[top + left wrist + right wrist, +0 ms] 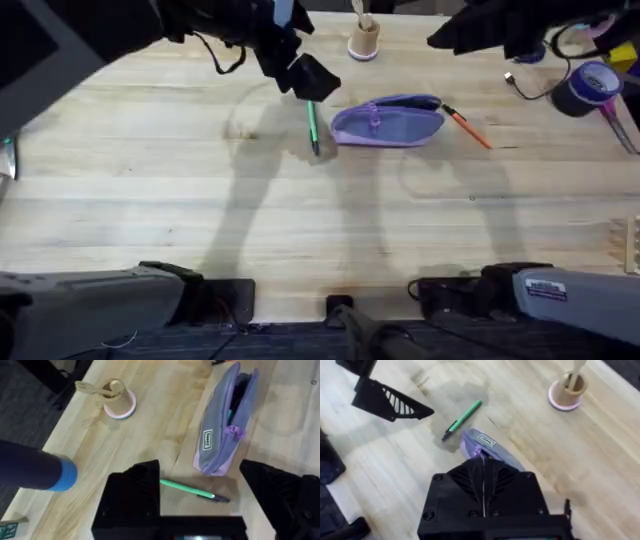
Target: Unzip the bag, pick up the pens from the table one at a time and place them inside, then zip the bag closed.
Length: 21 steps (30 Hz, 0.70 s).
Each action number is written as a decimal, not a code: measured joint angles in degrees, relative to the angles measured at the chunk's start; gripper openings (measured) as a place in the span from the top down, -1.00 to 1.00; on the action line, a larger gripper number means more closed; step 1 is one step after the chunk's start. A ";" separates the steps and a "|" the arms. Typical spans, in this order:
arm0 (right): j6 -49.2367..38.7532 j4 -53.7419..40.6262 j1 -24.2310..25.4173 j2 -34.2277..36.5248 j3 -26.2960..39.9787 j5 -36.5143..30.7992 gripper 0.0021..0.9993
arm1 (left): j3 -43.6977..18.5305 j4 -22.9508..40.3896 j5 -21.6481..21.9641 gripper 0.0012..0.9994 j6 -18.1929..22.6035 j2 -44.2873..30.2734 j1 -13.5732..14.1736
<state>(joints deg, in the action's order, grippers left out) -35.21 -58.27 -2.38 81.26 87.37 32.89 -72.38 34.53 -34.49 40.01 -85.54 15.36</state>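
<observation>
The lilac bag [388, 120] lies in the middle of the far half of the table [300, 230], and its zipper gapes open onto a dark inside [240, 390]. A green pen [313, 128] lies just left of the bag. An orange pen [467, 127] lies at the bag's right end. My left gripper [305, 80] hangs open above the green pen [192, 490], which lies on the wood between its fingers [132, 495]. My right gripper [483, 480] is shut and empty, held high behind the bag [482, 445].
A pink-based wooden cup [364, 38] holding wooden sticks stands behind the bag. At the far right lie a dark purple tape roll [590, 85] and a cable. The near half of the table is bare wood.
</observation>
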 joint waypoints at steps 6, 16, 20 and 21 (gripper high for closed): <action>-1.12 -2.02 -0.08 0.41 0.00 1.04 0.95 | 0.00 0.01 0.01 -0.99 0.00 0.06 -0.39; -5.32 -7.38 -3.12 2.67 1.13 -6.75 0.95 | 0.00 0.04 0.01 -0.99 0.00 0.04 -0.39; -6.93 -9.98 -5.26 4.42 3.86 -12.52 0.95 | 0.00 0.04 0.01 -0.99 0.00 0.06 -0.39; -7.38 -10.54 -5.88 4.74 4.48 -14.00 0.95 | 0.00 0.04 0.01 -0.99 0.00 0.04 -0.39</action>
<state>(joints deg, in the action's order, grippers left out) -42.59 -68.81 -8.26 86.00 91.86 18.89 -72.38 34.57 -34.48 40.01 -85.49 14.96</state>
